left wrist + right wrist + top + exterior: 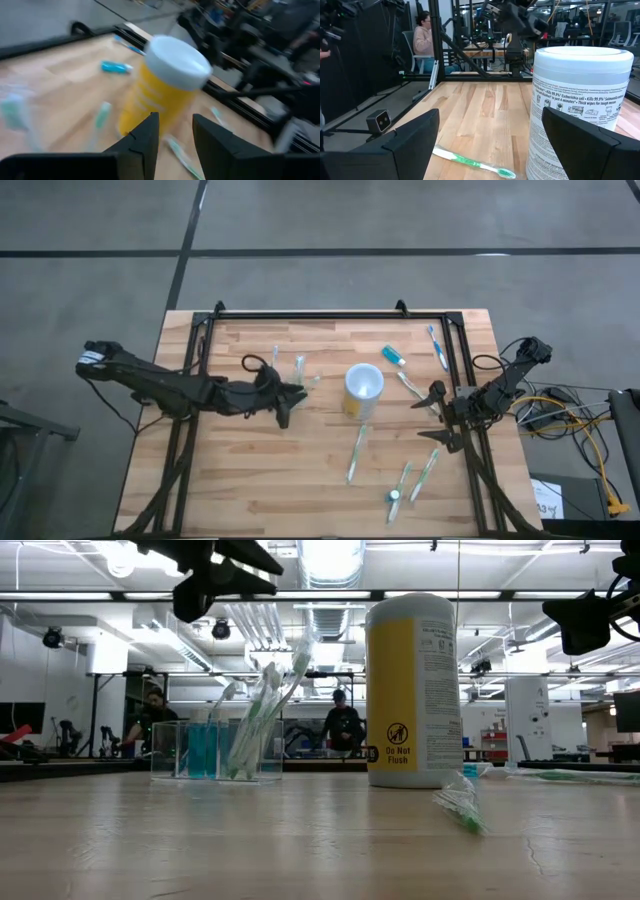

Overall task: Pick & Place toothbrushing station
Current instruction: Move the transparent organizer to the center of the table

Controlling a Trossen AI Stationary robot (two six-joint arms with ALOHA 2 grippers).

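- High view: the left end effector [292, 402] sits over the middle-left of the wooden counter [260, 470], just beside the toothbrushing station [288, 370], a faint clear holder with toothbrushes standing in it.
- Left wrist view: its fingers [145, 137] stand apart with nothing between them, so it is released; the yellow canister [162, 82] with a white lid fills the scene ahead.
- Low view: only here does the station [215, 748] read clearly, a see-through box with several brushes leaning inside and blue inserts, standing upright to the left of the canister [412, 690].
- High view: the right end effector [440, 418] waits at the counter's right edge, jaws spread wide and empty.
- Right wrist view: a loose green-bristled toothbrush [472, 161] lies flat on the wood near the canister [580, 110]; a seated person [424, 35] shows in the room beyond.
- High view shows the scatter: a teal tube [393, 356], a blue brush [437, 346] near the far right, and more brushes in front of the canister.
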